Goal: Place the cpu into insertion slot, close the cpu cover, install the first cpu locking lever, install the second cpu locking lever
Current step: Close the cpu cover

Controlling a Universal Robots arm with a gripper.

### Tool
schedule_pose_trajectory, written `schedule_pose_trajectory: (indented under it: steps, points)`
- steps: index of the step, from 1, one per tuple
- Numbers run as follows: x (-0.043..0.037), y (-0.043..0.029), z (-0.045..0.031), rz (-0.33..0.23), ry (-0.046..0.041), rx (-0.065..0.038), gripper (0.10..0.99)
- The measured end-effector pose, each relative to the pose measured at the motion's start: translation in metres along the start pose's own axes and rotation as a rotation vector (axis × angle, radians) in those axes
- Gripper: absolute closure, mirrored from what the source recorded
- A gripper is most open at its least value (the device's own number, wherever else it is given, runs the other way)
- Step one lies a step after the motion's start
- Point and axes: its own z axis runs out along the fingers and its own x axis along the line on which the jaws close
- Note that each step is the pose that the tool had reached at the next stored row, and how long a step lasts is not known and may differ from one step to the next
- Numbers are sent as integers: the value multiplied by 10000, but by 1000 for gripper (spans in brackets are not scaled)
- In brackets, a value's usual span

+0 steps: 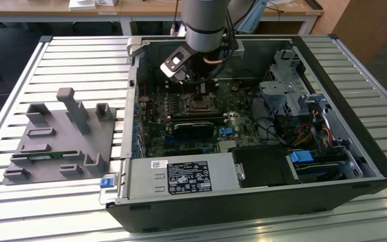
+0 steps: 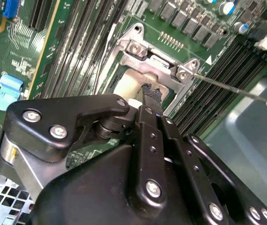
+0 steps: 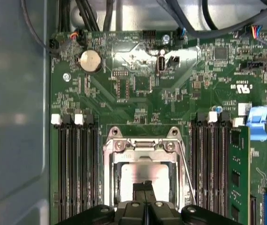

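The cpu [image 3: 142,174] lies in the insertion slot [image 1: 197,104], its dull silver top showing through the window of the cpu cover [image 3: 145,146]. The cover lies down flat over it, its hinge end with two screws [image 2: 157,65] just beyond my fingers. My gripper [image 3: 145,186] is shut, its fingers pressed together with nothing between them. Its tip [image 2: 151,91] rests at the cover's window, over the chip. A thin locking lever [image 2: 232,87] sticks out free from the socket's side, ending in a small ball. In the exterior view my gripper [image 1: 197,91] hangs low inside the case.
Black memory slots [image 3: 77,168] flank the socket on both sides, with a green memory module [image 3: 239,183] beyond one bank. A grey fixture [image 1: 62,136] lies on the slatted table at the exterior view's left. A power supply [image 1: 180,176] and drive cage [image 1: 284,91] crowd the case.
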Motion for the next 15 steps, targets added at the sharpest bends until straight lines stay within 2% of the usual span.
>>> schedule_pose_trajectory:
  steps: [5, 15]
  points:
    - [-1, -15, 16, -1, 0, 0, 980]
    - [-4, -94, 34, -1, 0, 0, 980]
